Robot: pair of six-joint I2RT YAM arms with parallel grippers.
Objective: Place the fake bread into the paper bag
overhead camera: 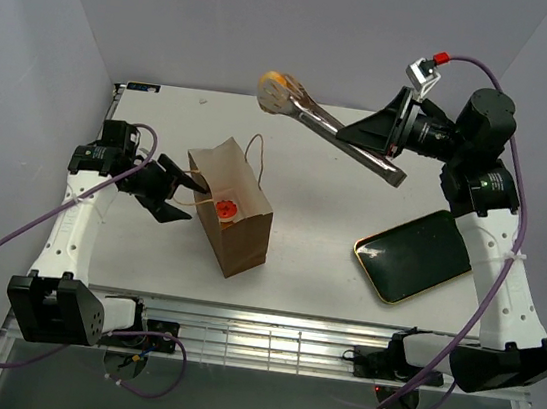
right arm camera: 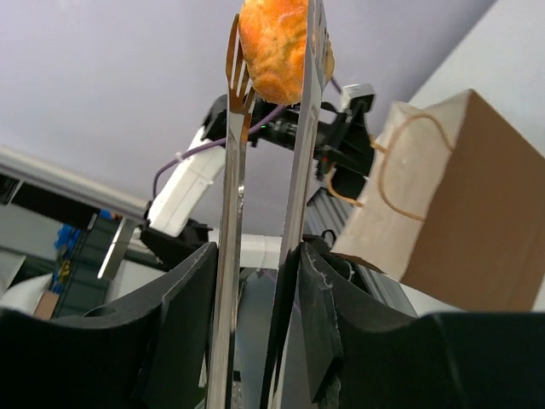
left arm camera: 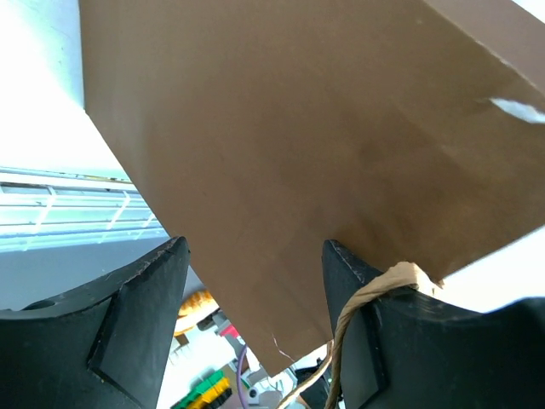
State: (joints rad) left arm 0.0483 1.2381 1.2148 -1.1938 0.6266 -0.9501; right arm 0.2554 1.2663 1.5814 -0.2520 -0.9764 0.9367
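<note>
The brown paper bag (overhead camera: pixel 240 228) stands upright at centre left, and a red-frosted donut (overhead camera: pixel 227 205) shows in its open top. My right gripper (overhead camera: pixel 363 141) is shut on metal tongs (overhead camera: pixel 329 128). The tongs pinch a round golden bun (overhead camera: pixel 276 91) held high, behind and to the right of the bag; the bun (right arm camera: pixel 277 47) also shows in the right wrist view. My left gripper (overhead camera: pixel 172 196) is open at the bag's left side. The bag's wall (left arm camera: pixel 298 128) fills its view, and a cord handle (left arm camera: pixel 349 315) lies over one finger.
A dark green gold-rimmed tray (overhead camera: pixel 413 253) lies on the table at the right, below the right arm. The bag's far cord handle (overhead camera: pixel 256 152) sticks up behind it. White walls close the table on the left, back and right.
</note>
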